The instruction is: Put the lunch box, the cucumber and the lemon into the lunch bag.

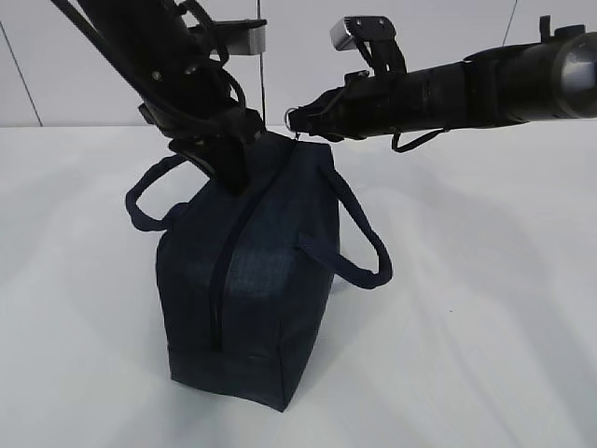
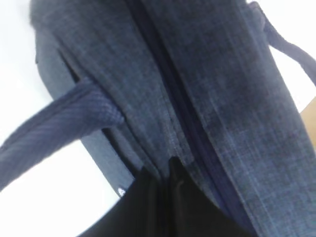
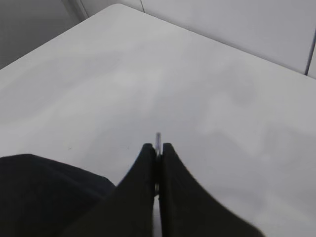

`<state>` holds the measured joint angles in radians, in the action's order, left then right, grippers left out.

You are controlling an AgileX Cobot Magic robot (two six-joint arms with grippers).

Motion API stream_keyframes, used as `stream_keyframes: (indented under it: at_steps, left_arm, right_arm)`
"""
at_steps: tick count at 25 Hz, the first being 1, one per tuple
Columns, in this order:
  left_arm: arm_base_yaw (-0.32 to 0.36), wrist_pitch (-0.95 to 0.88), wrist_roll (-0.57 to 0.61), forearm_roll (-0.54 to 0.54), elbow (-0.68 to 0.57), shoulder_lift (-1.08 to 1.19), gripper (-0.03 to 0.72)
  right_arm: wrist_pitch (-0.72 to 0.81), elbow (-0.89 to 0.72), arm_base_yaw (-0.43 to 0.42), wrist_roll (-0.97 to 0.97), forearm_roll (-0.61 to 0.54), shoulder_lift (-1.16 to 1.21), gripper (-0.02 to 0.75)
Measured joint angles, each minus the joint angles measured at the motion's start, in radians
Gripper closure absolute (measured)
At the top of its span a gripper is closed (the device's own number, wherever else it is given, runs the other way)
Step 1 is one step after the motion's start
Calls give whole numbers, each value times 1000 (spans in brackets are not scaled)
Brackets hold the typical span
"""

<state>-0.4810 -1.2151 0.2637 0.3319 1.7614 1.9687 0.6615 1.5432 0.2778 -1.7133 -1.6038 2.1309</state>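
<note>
The dark navy lunch bag (image 1: 252, 280) stands on the white table with its handles (image 1: 364, 243) hanging to both sides. Its zipper (image 2: 170, 89) runs along the top and looks closed. My left gripper (image 1: 231, 175) presses down on the bag's top and is shut on a fold of fabric (image 2: 165, 165) beside the zipper. My right gripper (image 1: 303, 119) reaches in from the right to the bag's far top end. It is shut on the thin metal ring pull (image 3: 158, 138), whose tip pokes out between the fingers. The lunch box, cucumber and lemon are out of view.
White table (image 1: 485, 308) all round the bag, with a pale wall behind. In the right wrist view, part of the dark bag (image 3: 39, 192) shows at the lower left over the table top (image 3: 197, 89).
</note>
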Motion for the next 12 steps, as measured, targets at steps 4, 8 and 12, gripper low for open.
stream_keyframes:
  at_steps: [4, 8, 12]
  left_arm:
    - [-7, -21, 0, -13, 66, 6, 694]
    - [-35, -21, 0, -32, 79, 4, 694]
    - [-74, -15, -18, -59, 79, -15, 694]
  right_arm:
    - [0, 11, -4, 0, 0, 0, 731]
    - [7, 13, -27, 0, -2, 0, 731]
    - [30, 13, -59, 2, -2, 0, 731]
